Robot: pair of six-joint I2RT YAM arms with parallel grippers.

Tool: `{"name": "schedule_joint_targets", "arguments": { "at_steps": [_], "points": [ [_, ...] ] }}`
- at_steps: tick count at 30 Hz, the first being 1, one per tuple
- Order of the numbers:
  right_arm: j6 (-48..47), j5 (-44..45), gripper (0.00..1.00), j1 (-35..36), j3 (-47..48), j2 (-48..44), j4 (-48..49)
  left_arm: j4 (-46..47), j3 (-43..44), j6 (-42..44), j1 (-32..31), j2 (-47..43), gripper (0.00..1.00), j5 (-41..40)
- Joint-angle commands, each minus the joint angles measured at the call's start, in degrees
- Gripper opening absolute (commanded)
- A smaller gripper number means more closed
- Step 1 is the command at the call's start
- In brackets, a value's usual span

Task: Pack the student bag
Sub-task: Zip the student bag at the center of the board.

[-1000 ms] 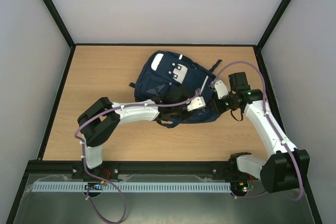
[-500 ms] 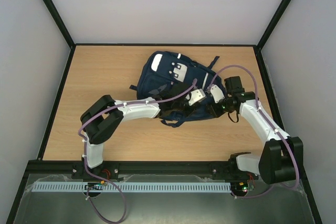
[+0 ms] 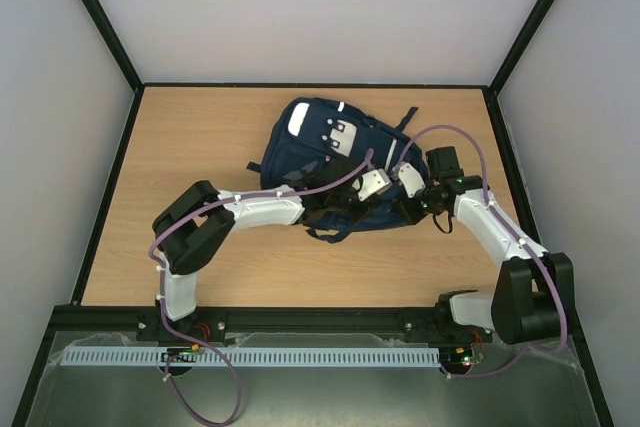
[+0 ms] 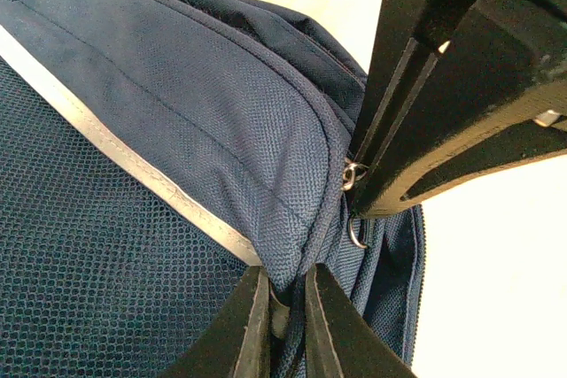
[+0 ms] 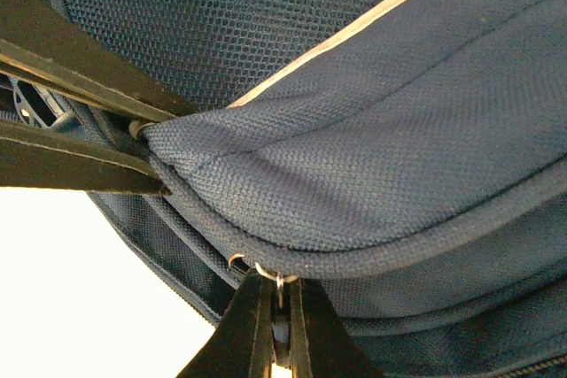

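Cloth is what I am dealing with, soft and navy: the student bag point(image 3: 330, 152) lies flat toward the far right of the tabletop point(image 3: 200, 147). It looks limp and fairly light, and I judge it will sag and bunch wherever it is pulled rather than hold its shape. The woven shell and mesh give good friction, so slipping is a small worry. The firm places to hold are the piped seam and the zip hardware. My left hand point(image 4: 285, 312) is pinched almost closed on a fold of the padded rim just beside the zip. My right hand point(image 5: 277, 312) is closed to a sliver on what I take to be the zipper pull point(image 5: 277, 282), though the tab is mostly hidden between my fingers. Both hands meet at the bag's near right edge.
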Motion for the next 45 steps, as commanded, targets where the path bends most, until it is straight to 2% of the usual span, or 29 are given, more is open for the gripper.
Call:
{"name": "schedule_joint_targets", "arguments": {
  "at_steps": [1,8,13,16,20,23,26,27,28,30,35,41,45],
  "points": [
    [-2.70,1.03,0.01,-0.18,1.36,1.12,-2.53,3.22,-0.65,-0.34,0.29,-2.70,0.02,1.04],
    [-9.51,6.81,0.01,-1.91,4.39,1.00,-8.51,2.54,-7.21,0.19,0.06,-7.60,0.02,-0.59],
    [-13.22,9.19,0.01,-4.12,5.74,4.68,-9.59,0.58,-13.10,2.10,-2.43,-12.55,0.02,-3.54],
    [-13.27,8.63,0.01,-4.40,8.41,7.24,-11.48,-1.94,-17.24,2.30,-5.06,-16.38,0.02,-8.14],
    [-13.32,3.47,0.01,-4.08,10.46,6.21,-14.60,-5.97,-23.14,-0.73,-5.94,-22.09,0.02,-14.44],
    [-12.48,1.42,0.01,-0.35,9.36,4.04,-15.84,-7.47,-28.80,-3.86,-4.22,-28.61,0.02,-17.11],
    [-9.14,1.16,0.01,7.96,7.08,2.09,-15.31,-6.67,-34.93,-5.86,-1.07,-38.65,0.03,-17.58],
    [-7.66,0.53,0.01,10.39,6.56,1.85,-15.03,-6.93,-35.51,-6.03,-0.95,-41.01,0.09,-19.48],
    [-5.95,-0.28,0.01,12.50,6.46,1.95,-14.70,-7.83,-35.24,-6.19,-0.94,-42.65,0.19,-20.62],
    [-3.02,-1.65,0.01,16.19,7.38,2.39,-14.20,-10.35,-33.98,-6.00,-0.93,-45.20,0.34,-20.00],
    [1.73,-2.41,0.01,23.23,10.50,3.81,-12.70,-9.54,-34.90,-4.49,-3.00,-50.51,0.57,-14.13],
    [5.48,-2.38,0.01,28.52,12.95,6.06,-11.45,-6.27,-33.91,-4.99,-4.34,-46.99,0.62,-14.86],
    [5.93,-3.07,0.01,29.09,13.17,6.96,-11.74,-4.76,-33.13,-4.41,-5.16,-42.98,0.62,-14.82]
  ]
}}
